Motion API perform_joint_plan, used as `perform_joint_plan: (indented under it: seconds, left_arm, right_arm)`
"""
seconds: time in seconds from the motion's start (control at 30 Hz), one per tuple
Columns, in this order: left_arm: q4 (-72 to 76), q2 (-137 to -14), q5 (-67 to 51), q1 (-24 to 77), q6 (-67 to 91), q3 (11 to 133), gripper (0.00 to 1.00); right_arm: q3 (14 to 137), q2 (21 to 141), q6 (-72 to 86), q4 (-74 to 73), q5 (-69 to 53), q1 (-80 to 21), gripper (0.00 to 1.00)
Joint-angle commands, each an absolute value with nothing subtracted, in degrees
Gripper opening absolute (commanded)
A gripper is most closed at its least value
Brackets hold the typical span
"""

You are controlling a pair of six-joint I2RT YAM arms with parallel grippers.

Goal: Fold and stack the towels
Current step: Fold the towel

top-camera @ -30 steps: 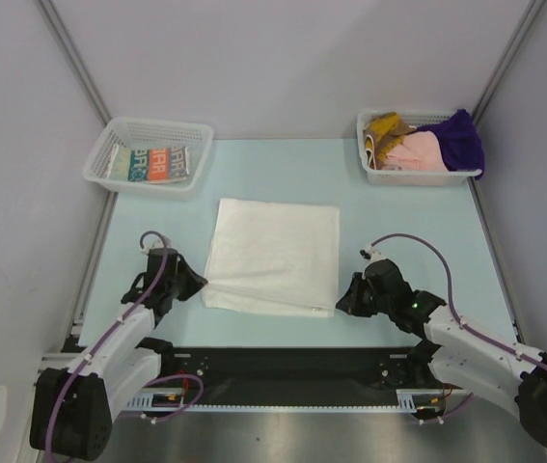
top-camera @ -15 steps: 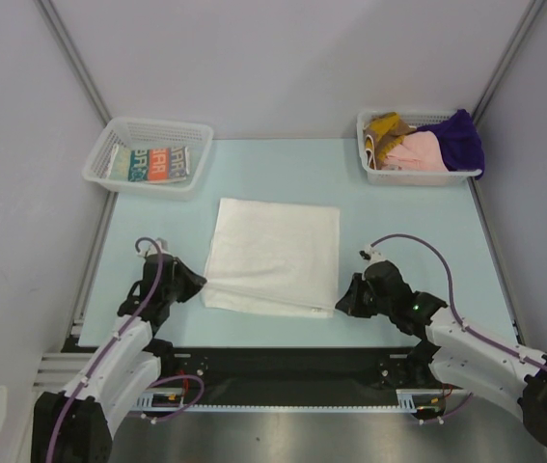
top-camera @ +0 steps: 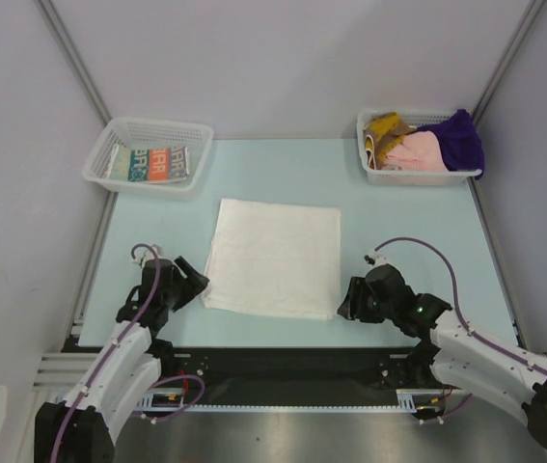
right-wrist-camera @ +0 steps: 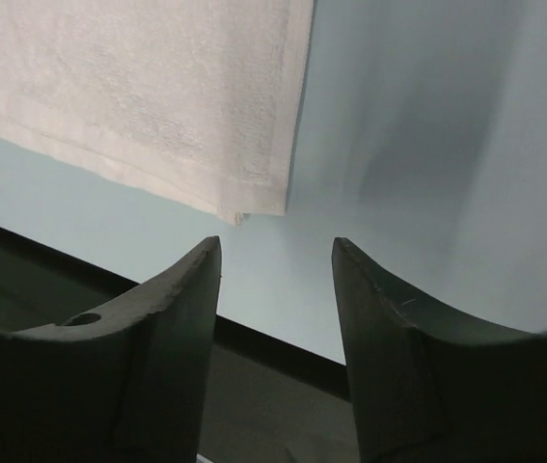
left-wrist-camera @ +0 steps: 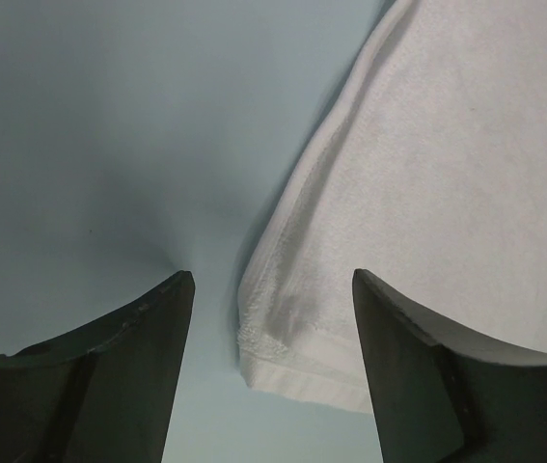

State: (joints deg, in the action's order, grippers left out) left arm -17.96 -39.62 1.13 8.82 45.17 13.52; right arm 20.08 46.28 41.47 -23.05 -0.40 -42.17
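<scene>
My left gripper (left-wrist-camera: 271, 280) and right gripper (right-wrist-camera: 276, 246) both wide, empty, at white towel (top-camera: 275, 256) near corners, probably for next fold.

A pale blue table (top-camera: 398, 222) sits boxed in by plain grey walls (top-camera: 283, 58) far, left and right. Slanting metal posts (top-camera: 72, 58) mark the far corners. A black strip (top-camera: 283, 367) and a steel ledge (top-camera: 283, 439) line the near edge. The light is soft and even.
</scene>
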Motion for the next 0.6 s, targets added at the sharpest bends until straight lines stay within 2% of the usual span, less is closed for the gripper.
perform_joint_plan:
  seconds: [0.0,0.4,0.57]
  left_arm:
    - [-20.1,-38.3,0.4,8.7,46.7,15.1,0.72]
    - [-21.7,-48.5,3.2,13.8,45.4,19.5,0.7]
    - [-25.0,-54.3,5.8,16.3,43.7,25.7,0.68]
  right_arm:
    - [24.3,43.0,41.7,-26.6,3.7,-42.5,0.57]
    - [28.4,63.8,38.4,-15.7,1.1,-42.6,0.61]
    - [30.8,71.0,37.0,-13.5,1.1,-42.5,0.56]
